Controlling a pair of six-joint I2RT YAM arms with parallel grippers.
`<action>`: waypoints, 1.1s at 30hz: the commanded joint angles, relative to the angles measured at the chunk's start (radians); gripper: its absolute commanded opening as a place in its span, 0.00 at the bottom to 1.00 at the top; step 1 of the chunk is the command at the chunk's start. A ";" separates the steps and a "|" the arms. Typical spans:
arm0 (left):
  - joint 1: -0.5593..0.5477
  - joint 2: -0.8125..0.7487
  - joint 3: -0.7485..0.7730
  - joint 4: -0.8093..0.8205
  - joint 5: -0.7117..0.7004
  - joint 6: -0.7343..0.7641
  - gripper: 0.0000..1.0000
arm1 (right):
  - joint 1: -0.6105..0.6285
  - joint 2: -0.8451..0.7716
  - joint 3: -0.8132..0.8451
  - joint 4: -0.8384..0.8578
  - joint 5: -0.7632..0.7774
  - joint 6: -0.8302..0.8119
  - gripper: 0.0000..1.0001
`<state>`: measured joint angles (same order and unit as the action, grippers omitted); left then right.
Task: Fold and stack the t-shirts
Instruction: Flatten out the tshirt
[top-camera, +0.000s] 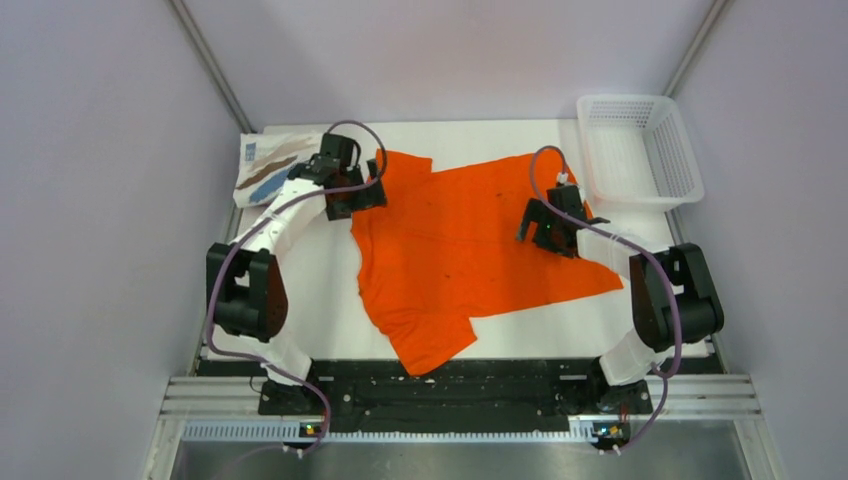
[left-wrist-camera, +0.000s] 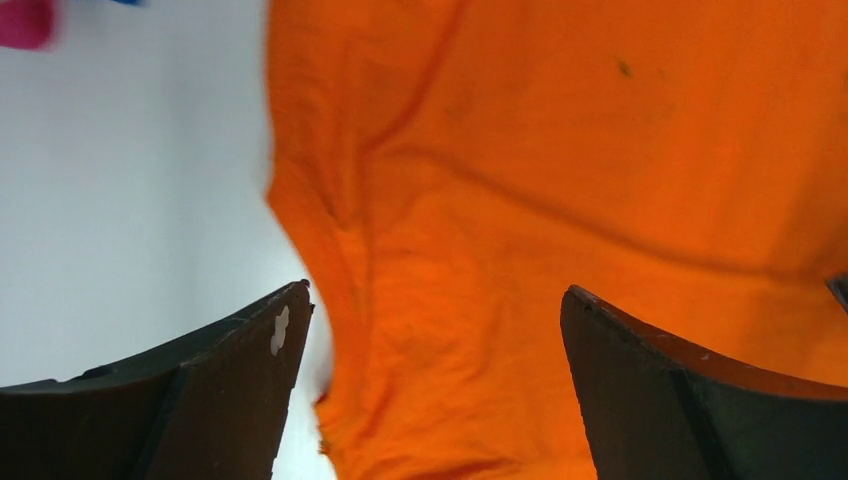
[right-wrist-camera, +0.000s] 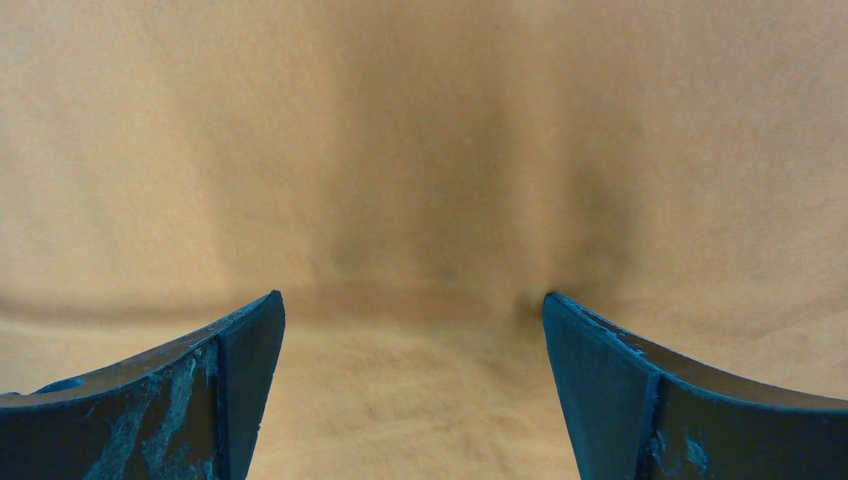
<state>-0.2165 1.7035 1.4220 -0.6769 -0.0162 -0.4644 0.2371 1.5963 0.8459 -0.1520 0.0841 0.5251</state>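
Spread tee (top-camera: 470, 250) ctr table (top-camera: 322, 295); folded tee (top-camera: 262, 166) far-L; basket (top-camera: 640, 150) far-R.

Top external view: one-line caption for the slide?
Left gripper and right gripper, both open, over an unfolded orange t-shirt on the table; folded printed t-shirt far left, basket far right.

Top camera, high behind the arm bases (top-camera: 290, 395) at 6 o'clock, looks down the table (top-camera: 330, 300) toward 12. Both wrist cameras hang close over the orange t-shirt (top-camera: 450, 250), cloth filling the right one's frame; all three views share it
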 joint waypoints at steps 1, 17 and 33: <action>-0.039 -0.030 -0.098 0.154 0.164 -0.068 0.99 | -0.009 -0.043 0.065 0.026 -0.032 -0.012 0.99; -0.021 0.321 0.029 0.068 -0.058 -0.052 0.99 | 0.023 -0.089 -0.094 -0.022 0.096 0.072 0.99; 0.020 0.237 0.163 0.004 -0.038 0.026 0.99 | 0.307 -0.317 -0.119 -0.270 0.245 0.286 0.99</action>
<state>-0.1932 2.0464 1.5471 -0.6662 -0.1135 -0.4808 0.5396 1.3224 0.6353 -0.3313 0.2264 0.7975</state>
